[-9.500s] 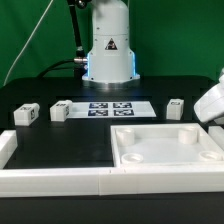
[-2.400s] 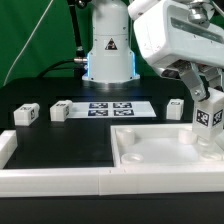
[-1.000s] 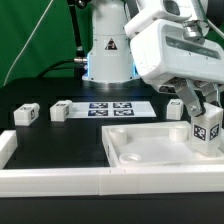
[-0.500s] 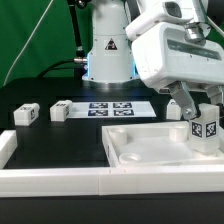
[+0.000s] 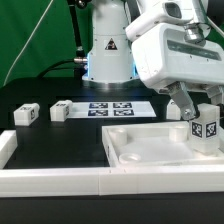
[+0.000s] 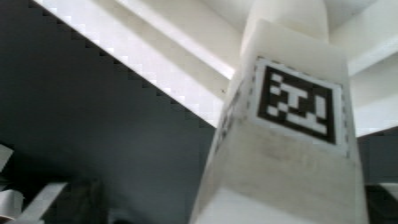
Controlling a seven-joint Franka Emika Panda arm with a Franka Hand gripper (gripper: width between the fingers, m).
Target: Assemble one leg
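Standing upright in the near corner of the white tabletop (image 5: 160, 150), at about three o'clock in the exterior view: the leg (image 5: 206, 128), its black-and-white tag facing the camera. Hanging right over it, the gripper (image 5: 200, 108), jaws spread wide, one dark finger (image 5: 184, 104) sloping down at the leg's nine o'clock side, the other mostly hidden behind the block. Gripping nothing, by the look of the gap showing between that finger and the leg's face; impossible to tell whether the far finger is touching. Filling most of the wrist view: the same leg (image 6: 281, 130) seen close up, tag clear, with the tabletop's raised rim (image 6: 169, 65) running diagonally behind it over the black table (image 6: 89, 130). Lying well apart on the table at nine o'clock in the exterior view: two more legs (image 5: 26, 114) (image 5: 61, 110), side by side. Sitting flat at about eleven o'clock from the tabletop: the marker board (image 5: 112, 108), and just beside its three o'clock end, another leg (image 5: 176, 108) partly hidden behind the gripper.
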